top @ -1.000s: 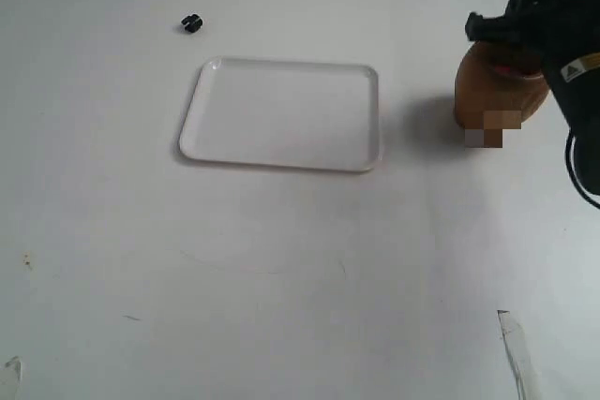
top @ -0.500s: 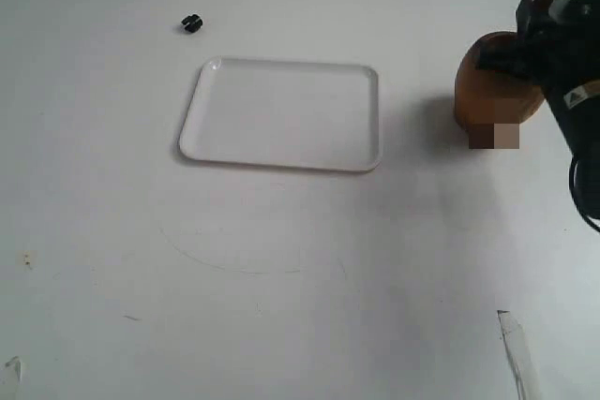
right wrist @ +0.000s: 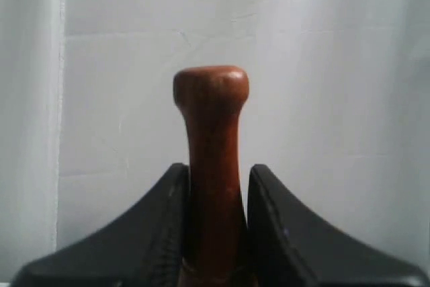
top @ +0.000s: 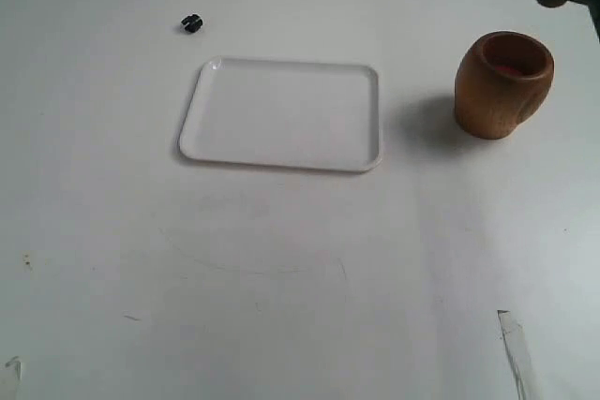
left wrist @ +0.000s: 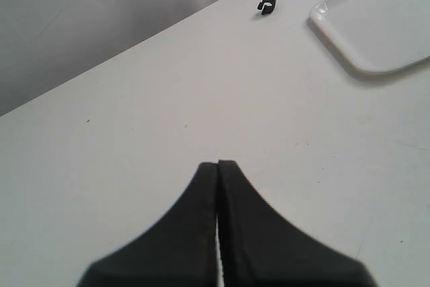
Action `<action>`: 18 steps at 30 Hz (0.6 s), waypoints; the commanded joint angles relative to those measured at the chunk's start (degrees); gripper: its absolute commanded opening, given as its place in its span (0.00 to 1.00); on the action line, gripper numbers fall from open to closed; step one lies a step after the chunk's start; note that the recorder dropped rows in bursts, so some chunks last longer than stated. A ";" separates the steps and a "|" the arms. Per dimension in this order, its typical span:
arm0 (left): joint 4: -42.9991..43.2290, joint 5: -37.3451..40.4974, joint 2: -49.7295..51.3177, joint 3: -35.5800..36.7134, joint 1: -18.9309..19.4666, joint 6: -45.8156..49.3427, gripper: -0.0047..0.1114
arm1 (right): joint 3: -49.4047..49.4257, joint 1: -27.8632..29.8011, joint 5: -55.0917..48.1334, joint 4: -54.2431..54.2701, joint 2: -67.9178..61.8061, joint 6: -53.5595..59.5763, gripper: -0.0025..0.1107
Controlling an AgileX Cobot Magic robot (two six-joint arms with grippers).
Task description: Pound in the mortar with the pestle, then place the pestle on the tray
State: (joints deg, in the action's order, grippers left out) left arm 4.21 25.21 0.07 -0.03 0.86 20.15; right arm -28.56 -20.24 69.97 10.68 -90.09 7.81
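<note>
**Pestle lifted clear of the mortar; tray leg comes next**

A second ago my right arm sat low over the mortar [top: 504,84] and covered its mouth. Half a second ago it was lower still, with the pestle's knob showing above the wrist. Now the right gripper [right wrist: 216,169] has gone up and back to the far top corner of the exterior view, with only a dark edge of it showing. The mortar stands uncovered on the counter [top: 281,278], upright, its reddish inside open to the camera, and it looks to be in much the same spot.

The pestle [right wrist: 211,99] went up with the arm. In the right wrist view the jaws are closed on its shaft, one on each side, with the narrow neck and knob standing out beyond them. I can't see the thick end.

I take this to mean the pounding is done and the carry is starting. The tray [top: 281,114] lies bare, well apart from the mortar on the left-arm side, so the arm must cross over and come down before letting go.

The left gripper [left wrist: 218,186] plays no part — its jaws are pressed together on nothing, above bare counter, with a small black clip [left wrist: 267,6] beyond them near the tray's corner.
</note>
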 commanded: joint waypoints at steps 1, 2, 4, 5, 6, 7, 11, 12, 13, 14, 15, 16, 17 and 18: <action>-0.42 -0.17 -0.07 0.03 -0.44 -0.47 0.04 | -0.20 0.19 -0.67 -0.66 -4.12 1.16 0.02; -0.42 -0.17 -0.07 0.03 -0.44 -0.47 0.04 | -0.20 0.19 -0.23 -0.66 -5.87 1.16 0.02; -0.42 -0.17 -0.07 0.03 -0.44 -0.47 0.04 | -0.20 0.19 -0.01 -0.66 -9.56 1.16 0.02; -0.42 -0.17 -0.07 0.03 -0.44 -0.47 0.04 | -0.20 0.19 -0.01 -0.66 -11.74 1.16 0.02; -0.42 -0.17 -0.07 0.03 -0.44 -0.47 0.04 | -0.20 0.19 -0.01 -0.66 -13.49 1.16 0.02; -0.42 -0.17 -0.07 0.03 -0.44 -0.47 0.04 | -0.32 0.19 -0.01 -0.79 -15.46 1.16 0.02; -0.42 -0.17 -0.07 0.03 -0.44 -0.47 0.04 | -1.16 0.19 -0.01 -1.16 -21.23 1.16 0.02; -0.42 -0.17 -0.07 0.03 -0.44 -0.47 0.04 | -1.27 0.19 -0.01 -1.16 -21.48 1.16 0.02; -0.42 -0.17 -0.07 0.03 -0.44 -0.47 0.04 | -1.53 0.19 -0.01 -1.16 -21.65 1.16 0.02; -0.42 -0.17 -0.07 0.03 -0.44 -0.47 0.04 | -1.55 0.19 -0.01 -1.16 -20.96 1.16 0.02; -0.42 -0.17 -0.07 0.03 -0.44 -0.47 0.04 | -1.84 0.19 -0.01 -1.16 -19.97 1.16 0.02; -0.42 -0.17 -0.07 0.03 -0.44 -0.47 0.04 | -1.97 0.19 -0.01 -1.16 -17.96 1.16 0.02; -0.42 -0.17 -0.07 0.03 -0.44 -0.47 0.04 | -2.11 0.19 -0.01 -1.43 -16.16 1.01 0.02; -0.42 -0.17 -0.07 0.03 -0.44 -0.47 0.04 | -2.19 0.19 -0.01 -1.96 -14.20 1.01 0.02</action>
State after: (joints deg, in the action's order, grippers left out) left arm 4.21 25.21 0.07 -0.03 0.86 20.15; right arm -30.50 -20.24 70.68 9.78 -108.70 9.03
